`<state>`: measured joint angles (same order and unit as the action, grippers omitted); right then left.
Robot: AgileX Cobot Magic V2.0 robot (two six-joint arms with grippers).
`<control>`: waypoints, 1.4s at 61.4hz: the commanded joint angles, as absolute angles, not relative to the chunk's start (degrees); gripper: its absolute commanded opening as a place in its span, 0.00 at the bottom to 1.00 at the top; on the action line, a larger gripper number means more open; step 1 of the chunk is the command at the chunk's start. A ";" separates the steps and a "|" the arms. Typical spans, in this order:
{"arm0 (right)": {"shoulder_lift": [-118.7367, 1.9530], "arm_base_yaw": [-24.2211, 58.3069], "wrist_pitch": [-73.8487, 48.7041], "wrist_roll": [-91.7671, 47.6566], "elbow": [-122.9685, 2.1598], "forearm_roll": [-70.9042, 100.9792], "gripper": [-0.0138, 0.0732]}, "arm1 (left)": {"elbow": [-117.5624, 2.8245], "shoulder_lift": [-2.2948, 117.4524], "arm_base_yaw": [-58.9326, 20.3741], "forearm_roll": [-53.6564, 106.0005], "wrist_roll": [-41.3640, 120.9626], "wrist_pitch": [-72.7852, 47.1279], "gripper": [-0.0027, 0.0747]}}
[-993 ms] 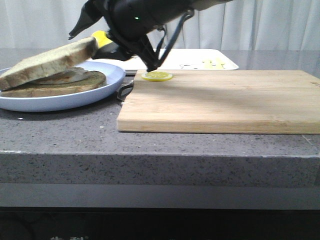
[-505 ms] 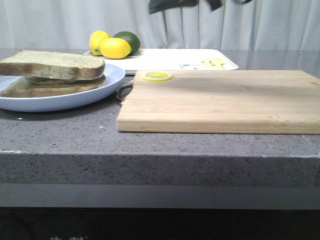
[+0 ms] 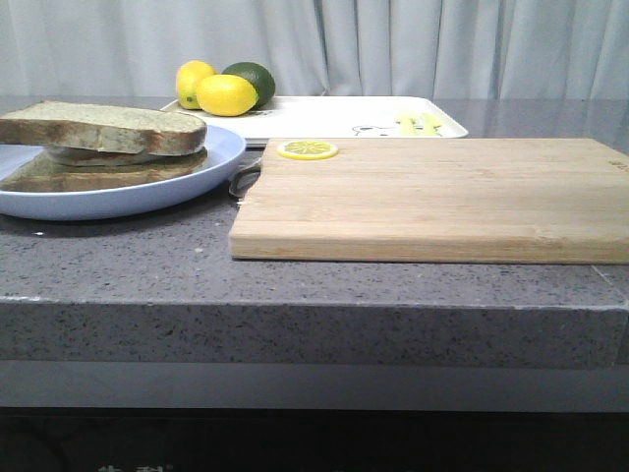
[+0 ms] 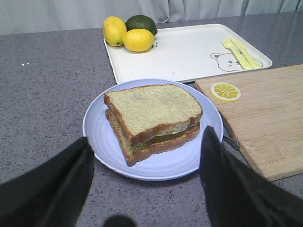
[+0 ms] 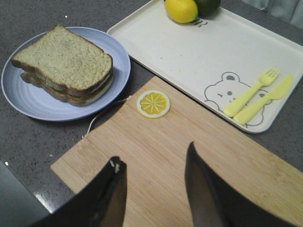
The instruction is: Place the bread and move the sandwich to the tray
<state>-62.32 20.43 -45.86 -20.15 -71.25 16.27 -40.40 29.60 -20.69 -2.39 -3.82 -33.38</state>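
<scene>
The left pincer is hovering open and empty. Just beyond it, the sandwich is sitting on the plate, freshly topped and released. The tray is waiting farther off. The right pincer is open too.

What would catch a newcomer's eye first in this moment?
The sandwich on the round blue plate, left of the cutting board, draws the eye first. Behind them lies the white tray, with two lemons and a lime in its corner and a yellow fork and knife at the other end. A lemon slice sits on the board's corner nearest the plate.
</scene>
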 commanded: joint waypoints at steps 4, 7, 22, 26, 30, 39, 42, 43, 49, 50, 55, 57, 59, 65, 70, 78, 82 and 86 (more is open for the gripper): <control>-54.35 20.08 -42.94 -19.12 -66.91 13.33 0.52 | -41.96 30.17 -21.15 -2.43 -3.88 -29.24 0.65; -52.07 20.08 -42.94 -18.35 -64.68 12.29 0.52 | -41.96 30.17 -21.15 -2.43 -3.88 -29.24 0.65; -41.57 20.08 -43.23 -13.24 -55.03 9.52 0.52 | -41.96 30.17 -21.15 -2.67 -3.88 -29.24 0.65; -39.04 20.08 -43.23 -12.00 -53.09 9.52 0.52 | -41.96 30.17 -21.15 -3.15 -3.88 -29.24 0.65; -37.15 20.08 -43.28 -11.50 -51.21 9.52 0.52 | -41.96 30.17 -21.15 -3.79 -3.88 -29.31 0.65; -34.04 20.08 -44.63 -11.50 -48.69 8.00 0.52 | -41.96 30.99 -20.80 -5.65 -3.99 -29.72 0.65; -33.69 20.08 -45.53 -11.50 -48.56 7.38 0.52 | -42.21 32.03 -20.44 -5.93 -4.56 -30.33 0.65; -33.69 20.08 -45.82 -11.50 -48.56 7.15 0.52 | -42.37 32.59 -20.39 -6.04 -4.94 -31.06 0.65; -33.69 20.08 -46.55 -11.50 -48.56 6.10 0.52 | -45.20 37.46 -18.15 -6.55 -5.96 -38.69 0.65; -33.69 20.08 -46.61 -11.50 -48.56 5.91 0.52 | -45.99 38.75 -17.53 -6.72 -5.96 -40.48 0.65; -33.69 20.08 -46.50 -11.50 -48.56 5.76 0.52 | -49.54 43.80 -14.58 -7.55 -5.96 -46.61 0.65; -33.69 20.08 -46.50 -11.50 -48.56 5.76 0.52 | -51.09 46.24 -13.03 -7.55 -5.96 -48.68 0.65; -33.69 20.08 -46.44 -11.50 -48.56 5.76 0.52 | -52.29 48.08 -11.65 -7.55 -5.85 -49.94 0.65; -33.69 20.08 -46.44 -11.50 -48.56 5.76 0.52 | -56.08 54.42 -6.40 -6.30 -5.21 -51.85 0.65; -33.69 20.08 -46.44 -11.50 -48.56 5.76 0.52 | -58.81 59.23 -1.65 -0.67 -1.16 -52.52 0.65; -33.87 20.08 -46.40 -11.50 -48.56 5.76 0.52 | -63.04 66.63 6.24 16.32 11.83 -55.31 0.65; -33.87 20.08 -46.19 -11.50 -48.56 5.76 0.52 | -64.55 69.92 9.41 22.86 15.37 -55.84 0.65; -33.87 20.08 -45.97 -11.50 -48.56 5.76 0.52 | -65.80 73.16 11.78 28.49 17.85 -56.24 0.65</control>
